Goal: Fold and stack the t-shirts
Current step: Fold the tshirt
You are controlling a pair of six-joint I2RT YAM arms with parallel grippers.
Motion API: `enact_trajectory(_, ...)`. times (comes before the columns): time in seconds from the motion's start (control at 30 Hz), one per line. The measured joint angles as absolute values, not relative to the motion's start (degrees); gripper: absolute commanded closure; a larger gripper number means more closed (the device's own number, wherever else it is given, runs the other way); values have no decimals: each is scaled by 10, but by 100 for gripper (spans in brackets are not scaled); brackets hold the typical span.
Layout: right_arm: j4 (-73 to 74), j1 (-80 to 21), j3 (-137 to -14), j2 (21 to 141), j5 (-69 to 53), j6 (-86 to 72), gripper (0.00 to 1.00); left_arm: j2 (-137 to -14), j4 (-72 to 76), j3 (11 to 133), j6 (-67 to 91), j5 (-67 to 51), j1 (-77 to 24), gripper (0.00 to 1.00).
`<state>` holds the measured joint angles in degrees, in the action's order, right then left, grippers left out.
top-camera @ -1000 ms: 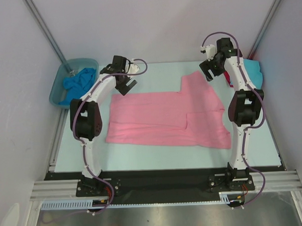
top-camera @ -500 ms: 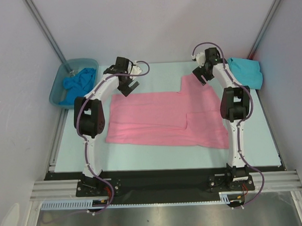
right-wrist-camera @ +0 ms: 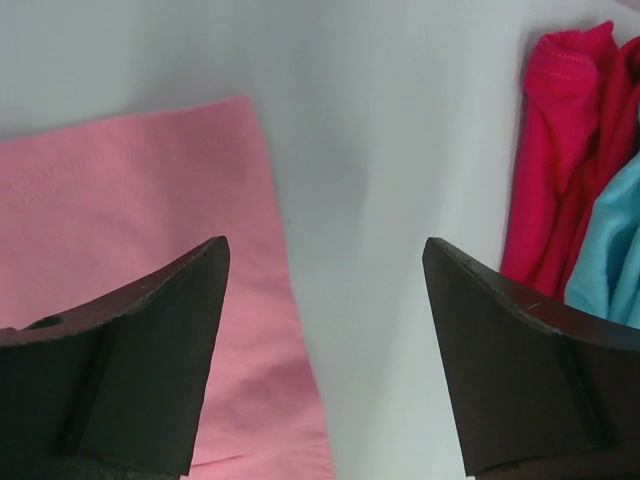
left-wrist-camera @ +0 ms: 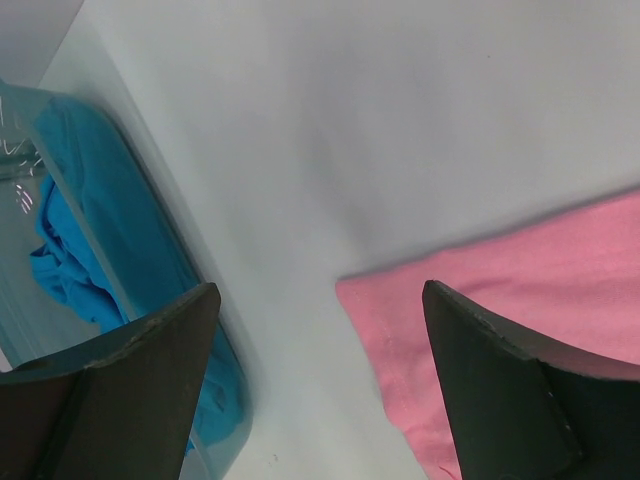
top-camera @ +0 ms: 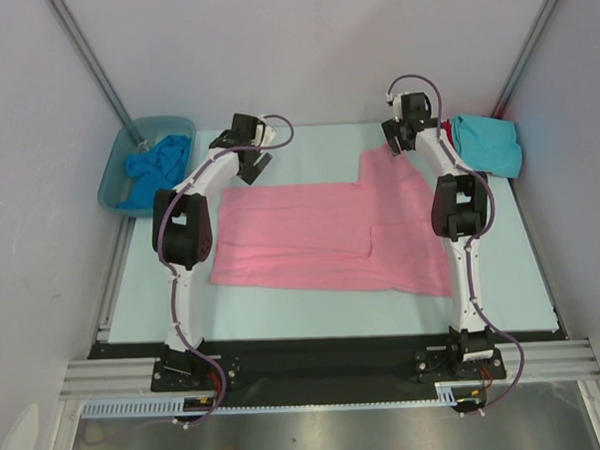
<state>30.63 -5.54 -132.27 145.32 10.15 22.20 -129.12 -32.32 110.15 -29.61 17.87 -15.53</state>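
A large light pink t-shirt (top-camera: 330,234) lies spread flat on the table, its right part folded over. My left gripper (top-camera: 255,162) hovers open over the shirt's far left corner (left-wrist-camera: 520,290), with nothing between its fingers (left-wrist-camera: 320,290). Over the far right corner (right-wrist-camera: 130,220) my right gripper (top-camera: 401,141) also stands open and empty (right-wrist-camera: 326,242). A turquoise t-shirt (top-camera: 488,142) sits folded at the back right on a red one (right-wrist-camera: 560,150). A brighter blue t-shirt (top-camera: 158,163) lies crumpled in the tub.
The translucent grey-blue tub (top-camera: 118,168) stands off the table's back left corner, close to my left gripper. Grey walls and slanted metal posts close in the back and sides. The pale table surface (top-camera: 314,319) shows in front of the pink shirt.
The right gripper has swung left, away from the turquoise shirt, to the pink shirt's far right corner. The left gripper has shifted slightly back toward the far left corner.
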Motion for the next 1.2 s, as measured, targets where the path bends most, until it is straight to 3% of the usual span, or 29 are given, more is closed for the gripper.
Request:
enact_trajectory(0.37,308,-50,-1369,1493,59,61,22,-1289,-325,1082,-296,176,-155,12)
enact_trajectory(0.73,316,-39,-1407,1533,-3,6,30,-1271,-343,1068,-332,182,-155,12)
enact_trajectory(0.9,316,-34,-1417,1540,-11,0,39,-1260,-347,1068,-335,183,-155,16)
enact_trajectory(1.07,316,-31,-1421,1542,-13,0,55,-1260,-353,1068,-335,183,-155,17)
enact_trajectory(1.2,316,-32,-1421,1543,-11,1,58,-1260,-354,1068,-335,182,-156,17)
